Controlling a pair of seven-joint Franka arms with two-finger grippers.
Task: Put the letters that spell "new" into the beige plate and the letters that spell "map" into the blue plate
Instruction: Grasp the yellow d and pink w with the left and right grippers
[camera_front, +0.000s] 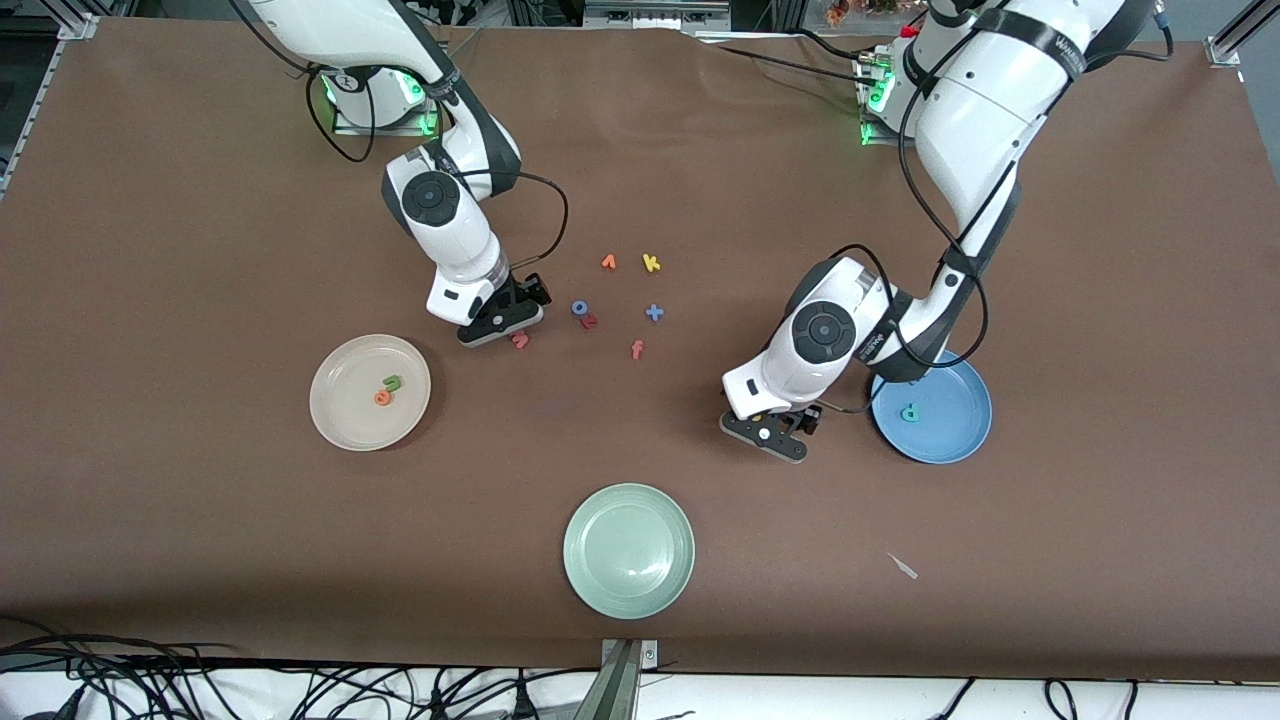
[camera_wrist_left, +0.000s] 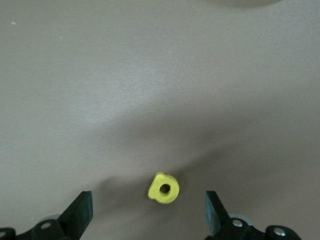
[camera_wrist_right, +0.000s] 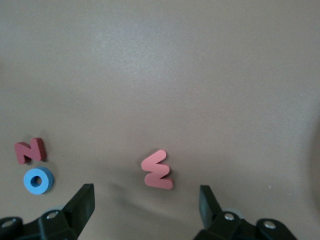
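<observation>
On the brown worktop (camera_front: 200, 200) the beige plate (camera_front: 340, 420) holds the green n (camera_front: 393, 381) and orange e (camera_front: 382, 398), the blue plate (camera_front: 955, 430) the teal letter (camera_front: 910, 412), while the left gripper (camera_front: 768, 437), jaws released, hovers over the yellow letter (camera_wrist_left: 164, 188) and the right gripper (camera_front: 497, 327), jaws released, over the pinkish-red w (camera_wrist_right: 158, 170).
</observation>
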